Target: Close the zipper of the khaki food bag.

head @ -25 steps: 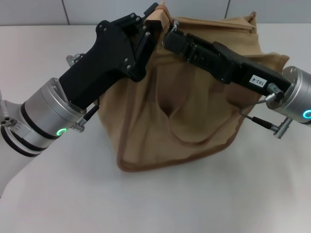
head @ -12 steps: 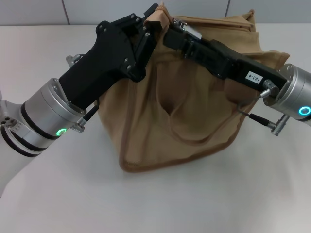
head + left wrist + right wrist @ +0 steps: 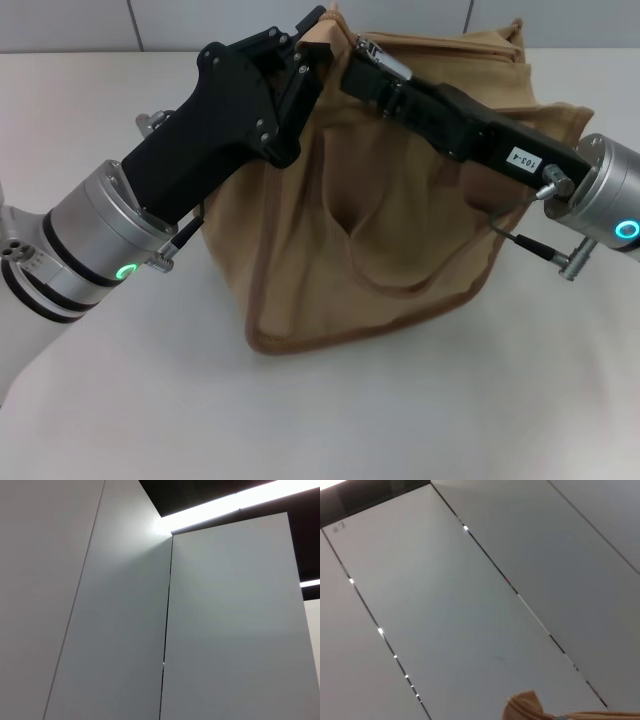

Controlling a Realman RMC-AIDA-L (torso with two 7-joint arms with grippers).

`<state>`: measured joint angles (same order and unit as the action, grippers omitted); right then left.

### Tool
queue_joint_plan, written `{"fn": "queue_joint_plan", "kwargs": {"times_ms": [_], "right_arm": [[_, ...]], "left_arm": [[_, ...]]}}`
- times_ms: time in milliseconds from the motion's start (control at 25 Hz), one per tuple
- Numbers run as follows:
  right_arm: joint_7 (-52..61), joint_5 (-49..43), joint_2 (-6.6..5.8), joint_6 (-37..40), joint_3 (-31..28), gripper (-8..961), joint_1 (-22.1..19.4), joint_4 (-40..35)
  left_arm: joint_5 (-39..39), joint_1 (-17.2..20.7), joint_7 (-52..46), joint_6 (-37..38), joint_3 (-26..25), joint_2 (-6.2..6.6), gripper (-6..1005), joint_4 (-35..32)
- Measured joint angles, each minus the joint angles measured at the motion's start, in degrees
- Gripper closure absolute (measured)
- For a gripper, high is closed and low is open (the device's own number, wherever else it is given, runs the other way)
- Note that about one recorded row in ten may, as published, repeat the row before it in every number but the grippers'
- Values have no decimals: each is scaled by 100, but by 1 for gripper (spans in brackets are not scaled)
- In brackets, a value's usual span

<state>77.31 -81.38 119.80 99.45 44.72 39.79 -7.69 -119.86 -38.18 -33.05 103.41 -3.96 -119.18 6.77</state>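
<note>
The khaki food bag (image 3: 380, 240) stands on the white table in the middle of the head view. My left gripper (image 3: 314, 48) is shut on the bag's raised top left corner. My right gripper (image 3: 357, 60) reaches in from the right and lies across the top panel. Its fingers are part open at the left end of the zipper (image 3: 450, 46), where a small silver slider (image 3: 366, 44) shows. The tan zip line runs from there to the bag's far right corner. A scrap of khaki fabric (image 3: 524, 706) shows in the right wrist view. The left wrist view shows wall panels, a dark ceiling and bright strip lights.
The white table (image 3: 120, 400) stretches around the bag in front and to both sides. A grey tiled wall (image 3: 70, 25) runs along the back. My two arms cross over the bag's upper half.
My right gripper has shifted slightly up and to the right along the bag's top, and the silver slider has moved with it. The left gripper has held still.
</note>
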Motion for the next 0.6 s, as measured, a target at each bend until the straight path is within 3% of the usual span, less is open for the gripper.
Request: {"fn": "queue_joint_plan", "kwargs": {"times_ms": [600], "right_arm": [[-42, 3, -18, 78, -59, 582, -135, -14]], "left_arm": [[10, 29, 0, 1, 0, 0, 859, 0]]}}
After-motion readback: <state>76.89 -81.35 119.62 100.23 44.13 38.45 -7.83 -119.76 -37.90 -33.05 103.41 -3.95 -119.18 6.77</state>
